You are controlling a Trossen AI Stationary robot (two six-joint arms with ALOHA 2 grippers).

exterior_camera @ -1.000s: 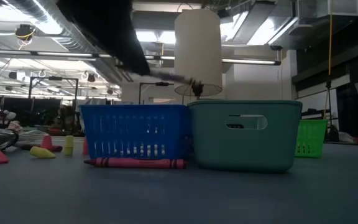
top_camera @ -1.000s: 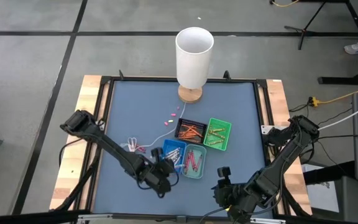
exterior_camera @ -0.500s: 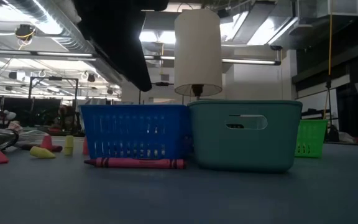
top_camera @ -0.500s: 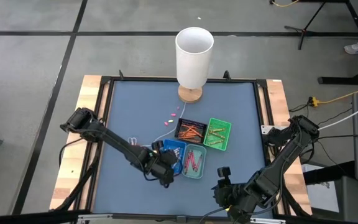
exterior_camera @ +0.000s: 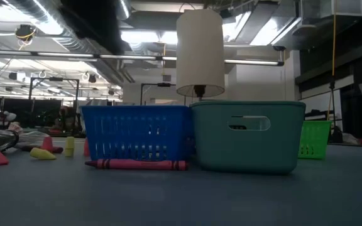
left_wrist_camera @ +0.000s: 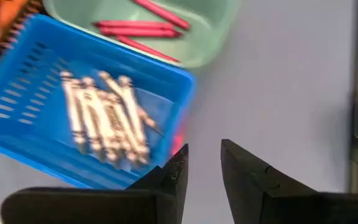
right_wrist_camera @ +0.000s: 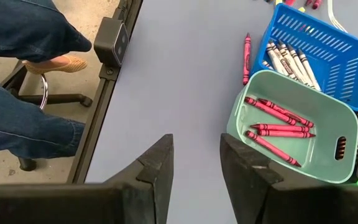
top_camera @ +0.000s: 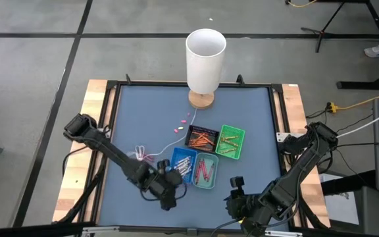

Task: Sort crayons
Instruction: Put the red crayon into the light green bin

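- Sorted so far: pale grey crayons (left_wrist_camera: 104,118) lie in the blue tray (top_camera: 183,161); pink-red crayons (right_wrist_camera: 278,121) lie in the teal tray (right_wrist_camera: 291,134); orange crayons (top_camera: 204,139) fill the black tray (top_camera: 199,137); a few more lie in the green tray (top_camera: 230,141), colour too small for me to tell.
- Left to do: one red crayon (right_wrist_camera: 247,57) lies on the counter (top_camera: 143,118) just beside the blue tray's near side; I also see small pink pieces (top_camera: 183,121) loose on the counter near the lamp (top_camera: 204,62).
- My left claw (left_wrist_camera: 201,168) hovers near the blue tray, jaws parted and holding nothing.
- My right claw (right_wrist_camera: 194,165) waits at the near edge, open and empty.
- My judgement: sorting is mostly done; the strays remain.
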